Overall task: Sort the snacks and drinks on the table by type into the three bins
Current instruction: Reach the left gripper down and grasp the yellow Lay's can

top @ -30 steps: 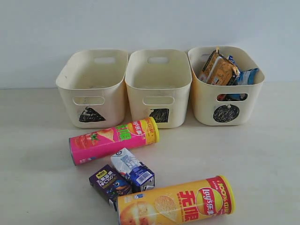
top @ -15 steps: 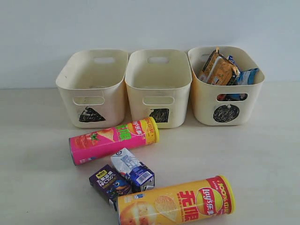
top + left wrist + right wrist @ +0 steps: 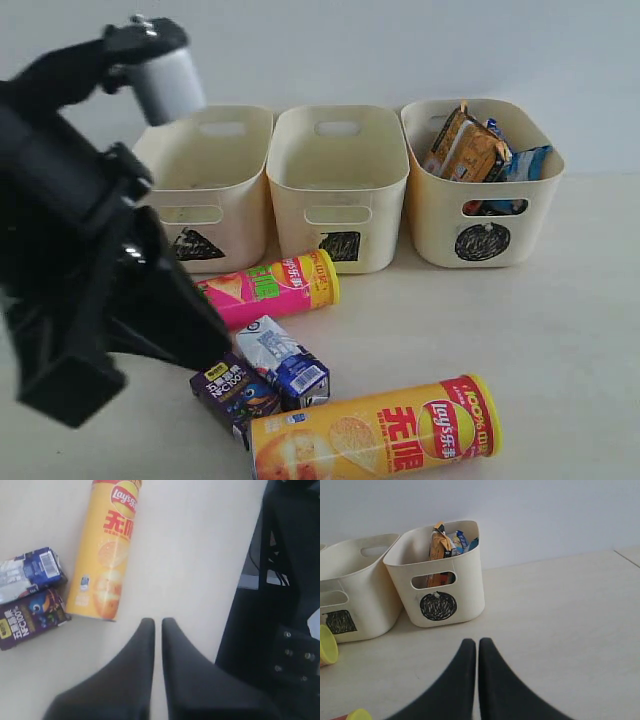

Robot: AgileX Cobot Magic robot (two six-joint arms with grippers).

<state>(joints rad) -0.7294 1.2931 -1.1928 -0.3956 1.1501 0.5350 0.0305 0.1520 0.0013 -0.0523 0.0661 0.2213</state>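
At far left, the black left arm (image 3: 80, 260) filled the exterior view. It hid part of the triangle bin (image 3: 235, 215) and one end of the pink-and-yellow can (image 3: 275, 285), which lay on its side on the table (image 3: 560, 330). The left gripper (image 3: 158, 625) hung over bare table with its fingers pressed together, holding nothing. Near it lay the dark purple carton (image 3: 235, 390) and the white-and-blue carton (image 3: 283, 362), touching each other. Behind them stood the square bin (image 3: 375, 215), which looked empty. The yellow-and-red can (image 3: 380, 435) lay on its side against the purple carton. At right, the circle bin (image 3: 430, 215) held the packets (image 3: 470, 150). The right gripper (image 3: 474, 645), also pinched closed and empty, hovered well back from that bin.

Likely risks: closed fingers coming down would shove a carton rather than grasp it. The cartons sat so tightly together that lifting one might drag the other. Either can, being round, could roll if nudged.

Counted: three bins, two cans, two cartons and two grippers. There were at least three packets, overlapping too much to be sure.
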